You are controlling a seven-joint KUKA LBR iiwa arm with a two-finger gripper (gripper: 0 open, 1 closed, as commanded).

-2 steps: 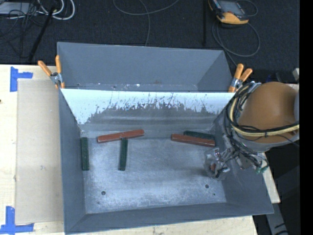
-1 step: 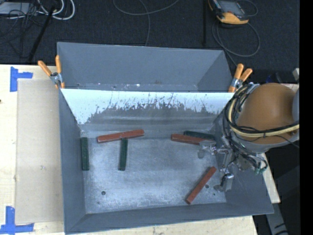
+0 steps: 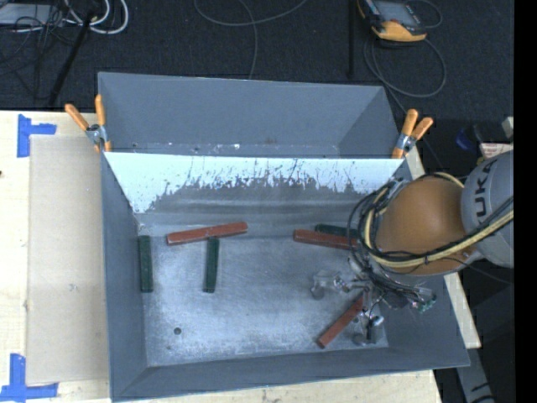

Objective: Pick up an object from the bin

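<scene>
Red-brown flat stick (image 3: 338, 327), slanted, on scuffed grey metal bin (image 3: 252, 309).

Loose sticks lying away from the work:
- A red-brown stick (image 3: 206, 233) is lying nearly level on the left-centre floor of the bin (image 3: 252, 116), its right end tilting slightly up.
- A dark green stick (image 3: 210, 265) is running straight down from under its middle. Cannot tell whether the top end is touching it.
- A second dark green stick (image 3: 145, 264) is lying parallel to that one, further left, near the left wall.
- Right of centre, another red-brown stick (image 3: 317, 238) is lying close to the back slope, with a dark green piece (image 3: 332, 229) just behind it.

Outside, on the dark floor (image 3: 277, 40):
- White cables (image 3: 109, 15) are bunching at top left.
- An orange-and-black device (image 3: 394, 22) is sitting at top right.
</scene>
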